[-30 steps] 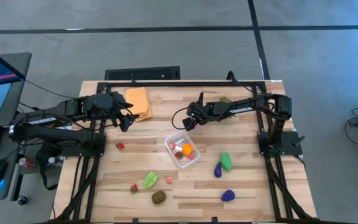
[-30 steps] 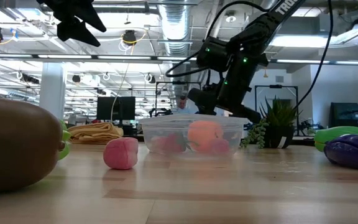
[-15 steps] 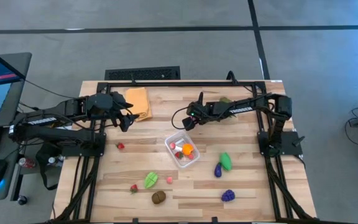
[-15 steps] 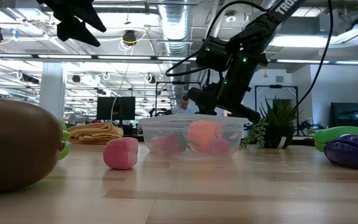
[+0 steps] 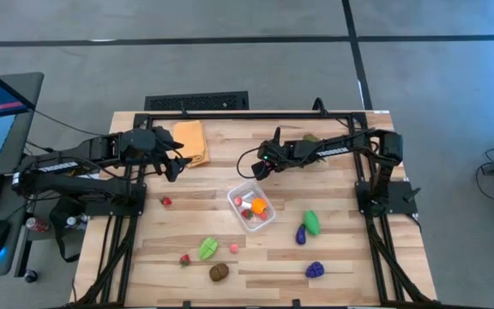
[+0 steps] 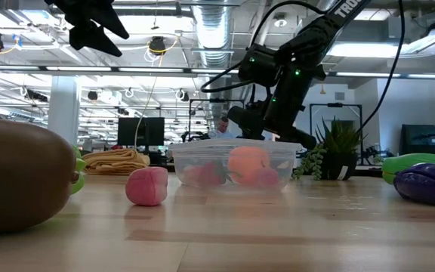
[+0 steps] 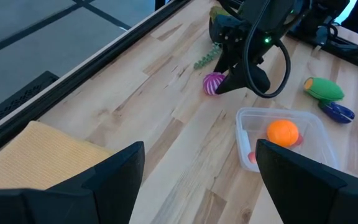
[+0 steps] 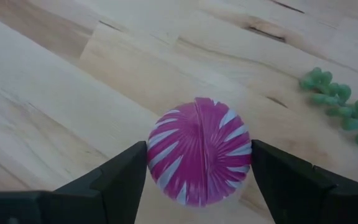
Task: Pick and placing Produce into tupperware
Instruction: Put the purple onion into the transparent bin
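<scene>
Clear plastic tupperware [image 5: 265, 219], wood table [image 5: 341, 189]
</scene>
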Robot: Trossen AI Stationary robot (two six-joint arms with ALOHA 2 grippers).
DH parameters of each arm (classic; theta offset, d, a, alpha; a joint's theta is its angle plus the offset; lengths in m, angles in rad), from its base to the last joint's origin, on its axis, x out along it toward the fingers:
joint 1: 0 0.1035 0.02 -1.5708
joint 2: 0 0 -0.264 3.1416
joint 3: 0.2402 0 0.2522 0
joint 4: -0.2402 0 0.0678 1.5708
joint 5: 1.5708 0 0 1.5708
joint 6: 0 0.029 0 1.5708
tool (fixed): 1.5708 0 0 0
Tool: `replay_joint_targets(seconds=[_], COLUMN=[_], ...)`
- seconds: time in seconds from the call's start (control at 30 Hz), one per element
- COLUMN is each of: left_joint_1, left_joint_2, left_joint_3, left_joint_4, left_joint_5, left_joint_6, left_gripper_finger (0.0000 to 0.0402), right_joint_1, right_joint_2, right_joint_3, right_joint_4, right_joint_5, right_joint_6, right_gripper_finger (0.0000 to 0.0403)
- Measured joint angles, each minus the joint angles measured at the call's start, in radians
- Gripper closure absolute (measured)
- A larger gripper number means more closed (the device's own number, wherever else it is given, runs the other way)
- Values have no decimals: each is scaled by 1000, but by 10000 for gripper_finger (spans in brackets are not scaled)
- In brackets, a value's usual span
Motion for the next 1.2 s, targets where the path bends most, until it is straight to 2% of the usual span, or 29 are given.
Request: replay_joint_targets(seconds=[0.57, 1.2], left_joint_1=[0, 0], left_joint_2=[0, 0], left_joint_3=[0, 0], left_joint_4=[0, 0], left_joint_5=[0, 0], left_joint_6=[0, -9], left_gripper_finger=[104, 104], right_joint_1=[15, 22], right_joint_2=[-1, -2], right_joint_3=[8, 235], right_joint_4=[-11, -173], right_joint_5=[-15, -7], right_joint_6=[0, -141], right_gripper_finger=[101, 101])
